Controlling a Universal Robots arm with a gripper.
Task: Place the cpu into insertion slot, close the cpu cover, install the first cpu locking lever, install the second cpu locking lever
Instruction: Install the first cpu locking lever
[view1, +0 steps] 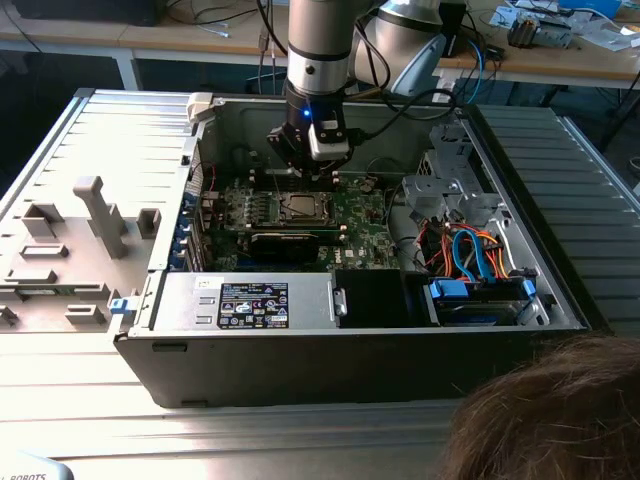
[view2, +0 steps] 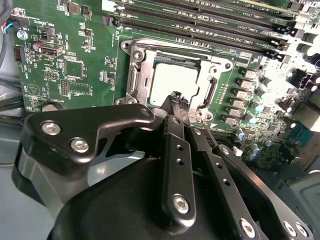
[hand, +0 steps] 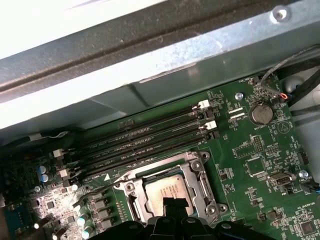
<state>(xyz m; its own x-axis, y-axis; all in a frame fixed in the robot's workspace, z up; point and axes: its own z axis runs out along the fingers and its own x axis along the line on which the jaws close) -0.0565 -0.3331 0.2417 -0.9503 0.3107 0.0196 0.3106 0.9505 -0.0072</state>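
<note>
second wrist view: gripper (view2: 178, 101) near cpu (view2: 165, 82)

Soft even light on the green board (view2: 75, 60); white glare across the metal case (hand: 55, 27); shadowed corners.

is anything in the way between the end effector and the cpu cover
Nothing visible does. The end effector hangs right at the edge of the cover, which lies flat around the chip.
</note>
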